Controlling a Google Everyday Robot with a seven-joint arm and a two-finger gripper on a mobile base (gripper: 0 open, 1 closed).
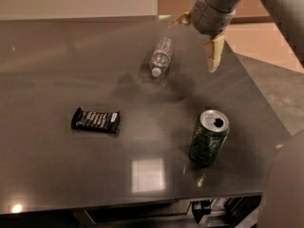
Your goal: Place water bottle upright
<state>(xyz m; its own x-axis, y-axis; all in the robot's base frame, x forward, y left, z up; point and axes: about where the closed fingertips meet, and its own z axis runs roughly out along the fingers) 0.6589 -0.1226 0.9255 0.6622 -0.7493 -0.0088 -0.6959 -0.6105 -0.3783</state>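
The water bottle (161, 56) lies on its side on the dark table (57, 61), toward the back middle, with its white cap pointing at the near edge. My gripper (192, 45) hangs above the table just to the right of the bottle, apart from it. It is open and empty, with one tan finger (213, 52) pointing down and the other finger (176, 20) spread out to the left behind the bottle.
A green soda can (208, 137) stands upright at the front right. A black snack bar (96, 120) lies flat at the front left. The table's right edge runs just past the can, and its front edge is near.
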